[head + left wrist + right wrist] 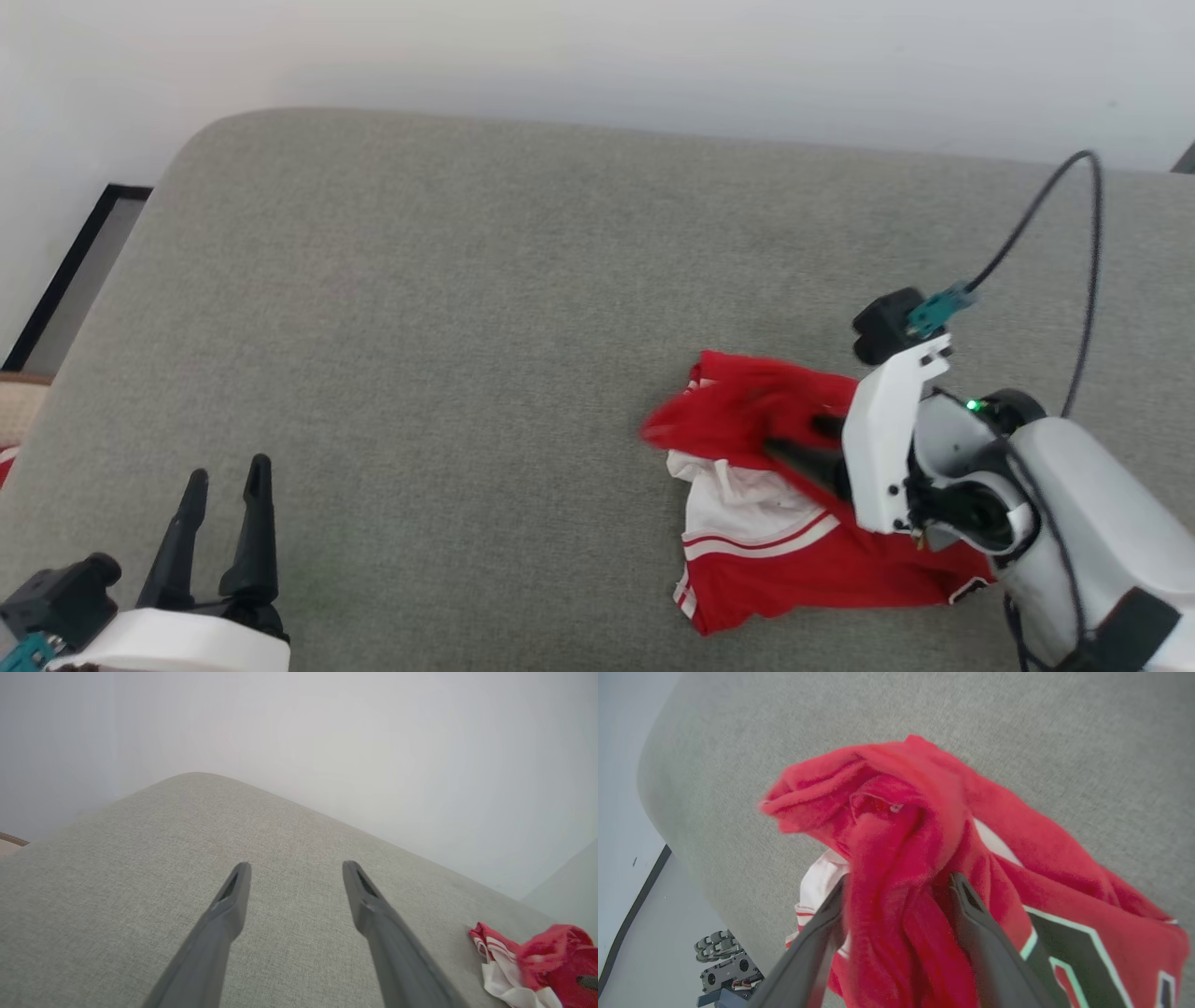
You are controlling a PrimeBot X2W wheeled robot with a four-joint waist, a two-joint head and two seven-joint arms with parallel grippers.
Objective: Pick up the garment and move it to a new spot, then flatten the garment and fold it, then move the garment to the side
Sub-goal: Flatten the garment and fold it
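Hanging at the lower left, my left gripper (228,469) is wide and holds nothing, low over the bare cushion (420,280). It is well apart from the work, so if the cloth gets away from me on the other side, this hand is too far off to catch it in time.

Right of the middle, the garment (756,551) lies in a crumpled heap on the cushion, neither flat nor folded. A white sleeve with striped trim sits under the red body, and the near hem is spread toward me. The red fold at its left end looks raised and blurred, so I judge the heap is loose and shifting.

At the right, my right gripper (897,879) is open above that heap, with a thick bunch of red cloth standing between its fingers (985,952). They sit about as far apart as those of my left gripper. They are letting go of the bunch and only straddling it.

That is the main risk. The fabric is thin and slick, and the bunch I am letting go could slide as it falls, dropping the garment back in a worse tangle. I may also have caught only the top layers. Then the sleeve and hem may have trailed, dragged across the cushion and twisted, which makes flattening harder. A long drag toward the cushion's rounded left edge could pull cloth over it.
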